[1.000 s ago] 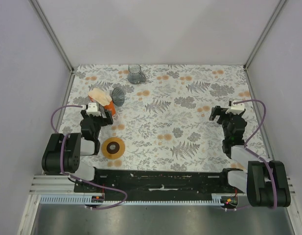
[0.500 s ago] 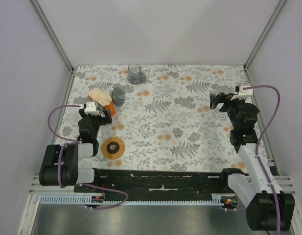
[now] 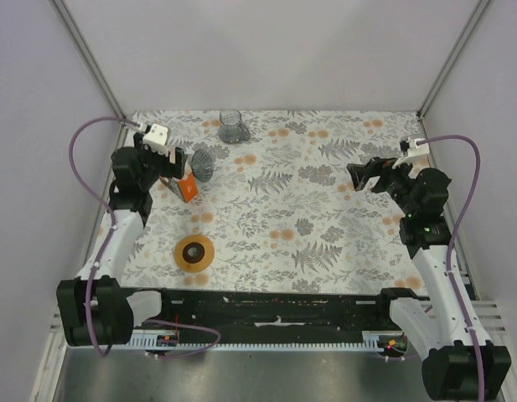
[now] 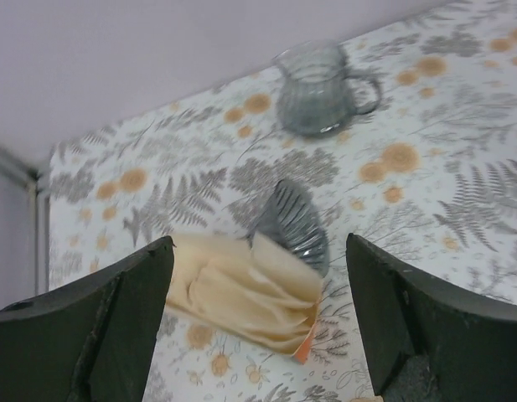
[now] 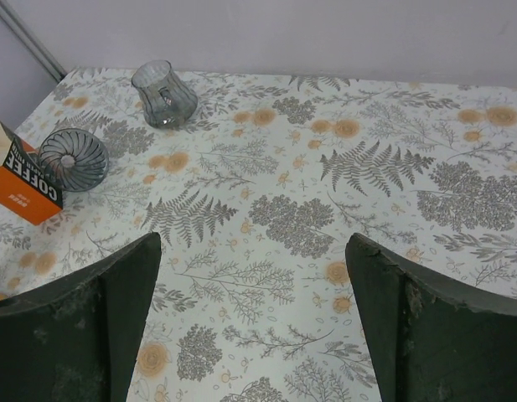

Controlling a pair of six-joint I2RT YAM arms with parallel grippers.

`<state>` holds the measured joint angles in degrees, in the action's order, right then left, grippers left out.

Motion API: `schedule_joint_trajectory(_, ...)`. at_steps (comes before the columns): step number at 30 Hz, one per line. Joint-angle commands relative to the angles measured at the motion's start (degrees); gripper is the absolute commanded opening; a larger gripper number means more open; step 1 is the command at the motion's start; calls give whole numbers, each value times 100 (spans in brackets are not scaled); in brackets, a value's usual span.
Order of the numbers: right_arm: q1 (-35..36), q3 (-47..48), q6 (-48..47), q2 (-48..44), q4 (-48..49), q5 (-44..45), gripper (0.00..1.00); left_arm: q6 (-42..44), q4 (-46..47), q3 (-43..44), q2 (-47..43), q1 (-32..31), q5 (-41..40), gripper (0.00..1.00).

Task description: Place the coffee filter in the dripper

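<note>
The dripper [image 3: 202, 164] is a dark ribbed cone lying on its side at the far left; it also shows in the left wrist view [image 4: 292, 222] and the right wrist view [image 5: 72, 159]. Its amber ring [image 3: 193, 252] lies flat nearer the front. No single white filter is in view; only the orange packet [image 3: 185, 187] with its cream stack of filters [image 4: 241, 289] shows beside the dripper. My left gripper [image 3: 164, 163] is open and empty, raised over the packet. My right gripper [image 3: 364, 176] is open and empty above the right side of the table.
A clear grey glass cup [image 3: 232, 126] stands at the far edge, behind the dripper. Grey walls and metal frame posts close in the left, far and right sides. The patterned cloth [image 3: 308, 226] covers the table.
My left arm has lifted and moved away from the near edge to above the packet. My right arm has risen and reached further out, towards the far side and left.
</note>
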<state>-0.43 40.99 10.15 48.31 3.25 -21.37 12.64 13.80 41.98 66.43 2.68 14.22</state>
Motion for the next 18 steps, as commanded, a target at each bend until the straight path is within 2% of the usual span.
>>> schedule_joint_trajectory(1,173,199,75,-42,-175,-298,98,864,-2214,1451,544,-371,2287,88)
schedule_joint_trajectory(5,262,207,83,37,-175,-377,98,1195,-2724,2664,1580,-1478,928,87)
schedule_joint_trajectory(8,341,225,13,143,-228,-404,98,1276,-3180,3928,2722,-1954,582,86)
schedule_joint_trajectory(12,412,286,-83,310,-316,-404,98,1109,-3971,6036,4488,-2131,223,84)
schedule_joint_trajectory(15,464,295,-171,424,-307,-368,98,1117,-4288,7689,5824,-2122,-426,84)
schedule_joint_trajectory(18,500,313,-242,521,-509,-289,98,1109,-4509,8965,6792,-2113,-928,84)
